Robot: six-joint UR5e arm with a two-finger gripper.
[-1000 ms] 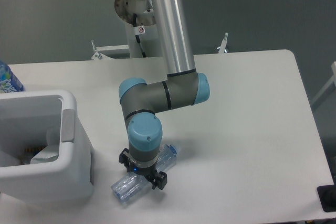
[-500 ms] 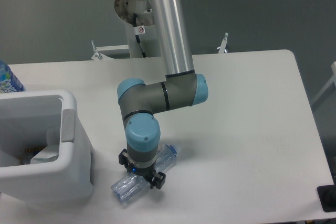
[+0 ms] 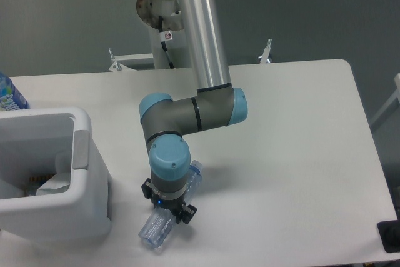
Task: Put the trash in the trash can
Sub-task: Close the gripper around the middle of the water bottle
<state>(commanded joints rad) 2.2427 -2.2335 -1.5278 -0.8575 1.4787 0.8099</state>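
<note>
The clear plastic water bottle is pinned across its middle by my gripper, which is shut on it near the table's front edge. The bottle's capped end pokes out behind the wrist and its base points toward the front. The trash can, a large white bin with a grey side panel, stands just left of the gripper. A pale crumpled piece lies inside the bin. The wrist hides the bottle's label.
A bottle with a deep blue wrap stands at the far left behind the bin. The arm's grey elbow hangs over the table's middle. A dark object sits at the lower right corner.
The bottle has swung from lying nearly flat and slanted to a steeper line, its cap end moving left toward the wrist. The gripper has barely shifted.
</note>
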